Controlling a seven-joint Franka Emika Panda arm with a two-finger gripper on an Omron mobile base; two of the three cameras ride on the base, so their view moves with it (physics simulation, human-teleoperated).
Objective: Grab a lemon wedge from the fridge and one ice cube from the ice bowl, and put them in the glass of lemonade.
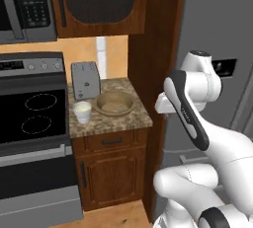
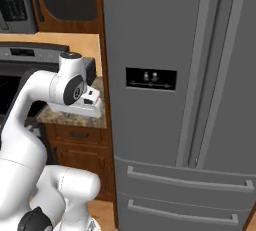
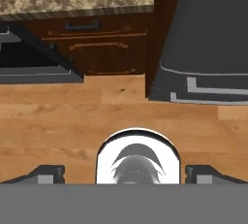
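— Whereabouts of the lemon wedge?
— Judged to be inside the fridge (image 2: pixel 150 25), behind both doors, shut flush.
— Way in?
— By the two long handles (image 2: pixel 195 75), side by side at the middle seam, running upright down the doors.
— And from the fingers (image 3: pixel 48 173)?
— Off to the right and further forward. Spread wide, pinching nothing, aimed straight down at the floor (image 3: pixel 72 121). Hanging in front of the surface (image 1: pixel 133 116), just beside the fridge's left side.
— So?
— Probably calls for swinging right and tipping up to face the door, then spanning across a handle, not along it.
— Rest of the job?
— Standing on the surface: glass (image 1: pixel 82 112) to the left, bowl (image 1: pixel 114 103) near it on its right, toaster (image 1: pixel 85 80) behind both.
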